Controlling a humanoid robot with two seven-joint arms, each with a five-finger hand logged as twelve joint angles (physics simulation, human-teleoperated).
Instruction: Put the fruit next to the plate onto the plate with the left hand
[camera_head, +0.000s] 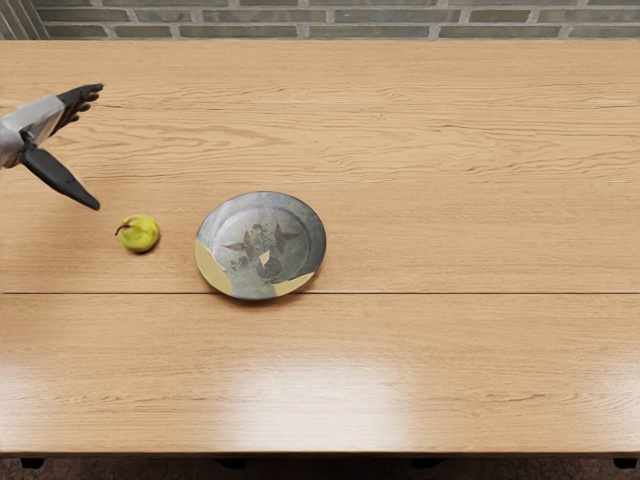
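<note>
A small yellow-green pear (139, 233) lies on the wooden table, just left of a round grey plate (300, 225) with a leaf pattern and yellow patches. The plate holds nothing. My left hand (62, 140) comes in from the left edge, above and to the left of the pear and clear of it. Its dark fingers (78, 100) are spread and its thumb points down toward the pear; it holds nothing. The right arm does not show.
The wooden table (420, 350) fills the view, with a plank seam running across just below the plate. A brick wall (330, 18) stands behind the far edge.
</note>
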